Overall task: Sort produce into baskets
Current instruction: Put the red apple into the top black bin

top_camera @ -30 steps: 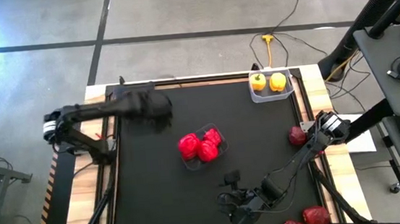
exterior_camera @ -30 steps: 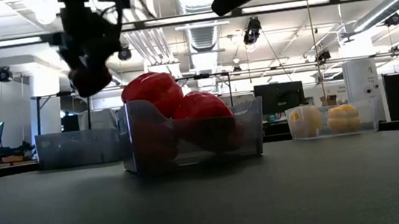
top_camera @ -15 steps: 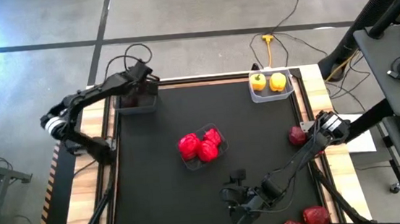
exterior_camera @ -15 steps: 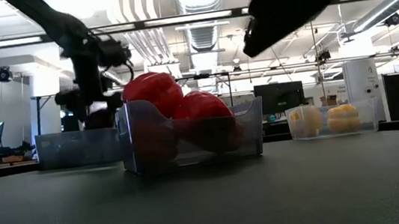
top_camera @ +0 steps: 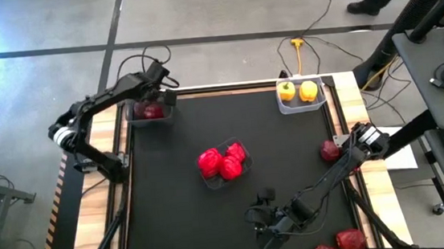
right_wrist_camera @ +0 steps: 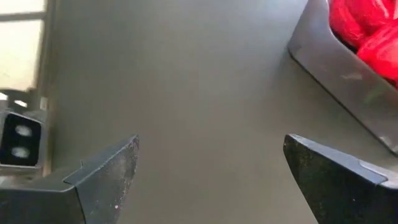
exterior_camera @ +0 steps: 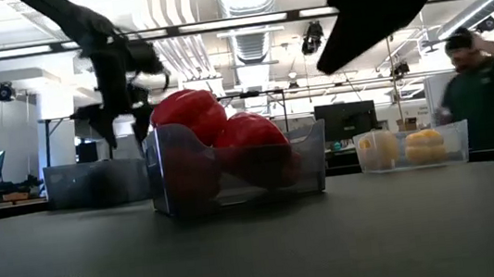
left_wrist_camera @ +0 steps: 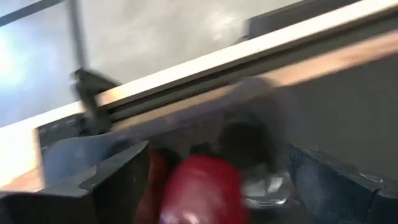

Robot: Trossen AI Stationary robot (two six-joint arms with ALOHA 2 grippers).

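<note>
The left jaws (top_camera: pixel 156 86) hang over the dark basket (top_camera: pixel 149 111) at the counter's (top_camera: pixel 181 209) far left corner, spread wide apart and holding nothing. A maroon fruit (top_camera: pixel 153 110) lies in that basket directly below the jaws; in the left wrist view it (left_wrist_camera: pixel 202 190) sits in the gap between the two fingers (left_wrist_camera: pixel 118 180), touching neither.

The right jaws (top_camera: pixel 264 217) hover low over bare counter at the near middle, also wide apart and empty. Just beyond their tips, toward the counter's centre, stands the clear basket (top_camera: pixel 246 171) holding three red peppers (top_camera: pixel 224 163); the right wrist view shows its wall (right_wrist_camera: pixel 348 81) ahead and off to one side of the fingers (right_wrist_camera: pixel 106 180).

Well away from both jaws, a clear basket with a whitish rim (top_camera: pixel 301 106) at the far right corner holds two yellow peppers (top_camera: pixel 297 91). One maroon fruit (top_camera: pixel 329 151) lies loose at the right edge beside the right arm, and two more (top_camera: pixel 339 246) lie at the near right corner.

In the low view a person (exterior_camera: pixel 480 98) stands in the room behind the counter.
</note>
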